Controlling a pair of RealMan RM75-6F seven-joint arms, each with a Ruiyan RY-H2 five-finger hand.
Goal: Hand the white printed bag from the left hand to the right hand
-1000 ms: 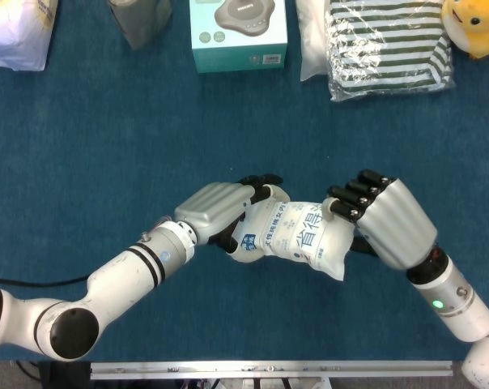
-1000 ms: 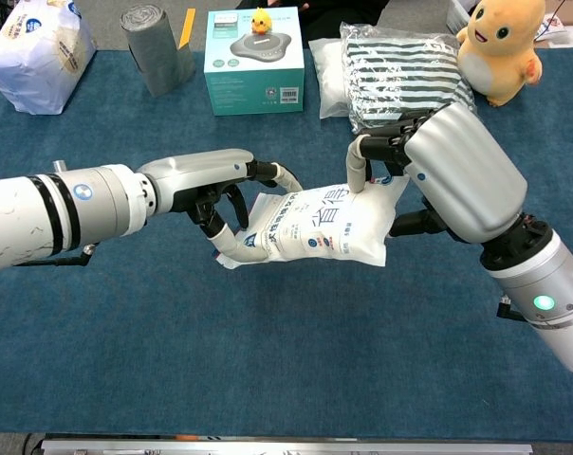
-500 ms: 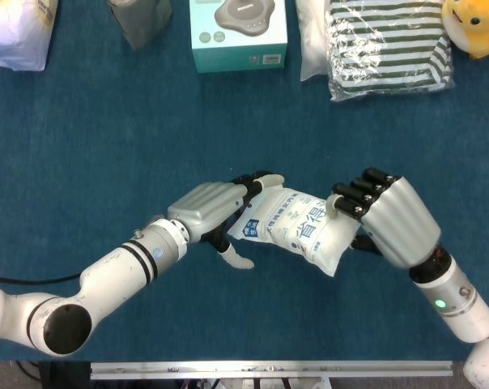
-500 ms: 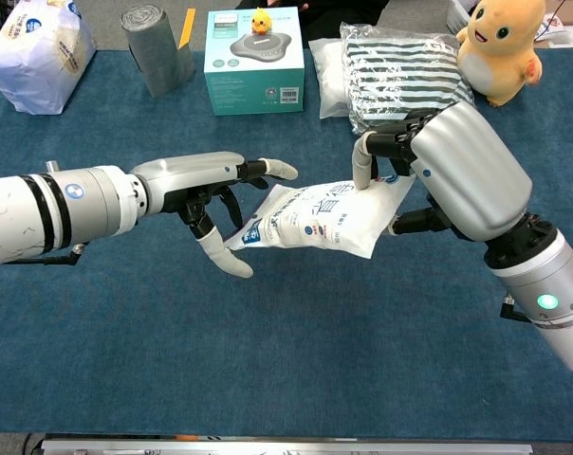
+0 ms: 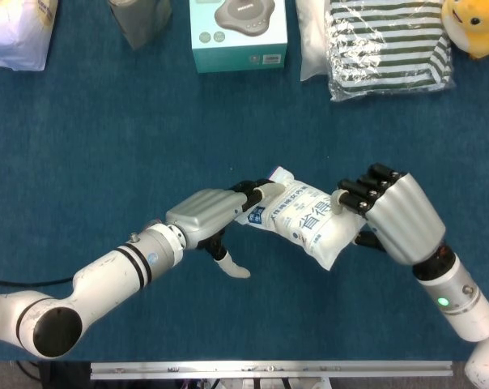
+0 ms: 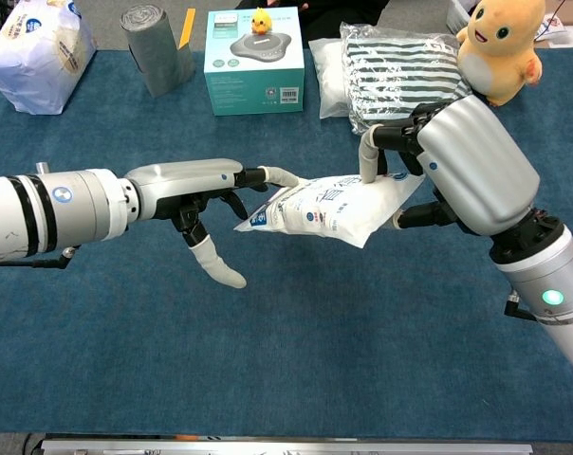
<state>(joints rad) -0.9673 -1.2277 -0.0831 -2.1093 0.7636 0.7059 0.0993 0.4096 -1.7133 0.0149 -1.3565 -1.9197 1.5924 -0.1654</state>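
Blue table (image 5: 107, 146), one white printed bag (image 5: 303, 223) held by right hand (image 5: 394, 215), left hand (image 5: 208, 212) spread

2 hands (image 6: 196, 190) (image 6: 462, 161), 1 white printed bag (image 6: 329, 204), 1 plush toy (image 6: 500, 43), 1 box (image 6: 254, 59).

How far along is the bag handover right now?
Mostly done. The right hand grips the white printed bag at its right end, fingers over the top edge, and carries it above the blue table. The left hand is spread open; one fingertip seems to touch the bag's left end. Left: pull the left hand clear.
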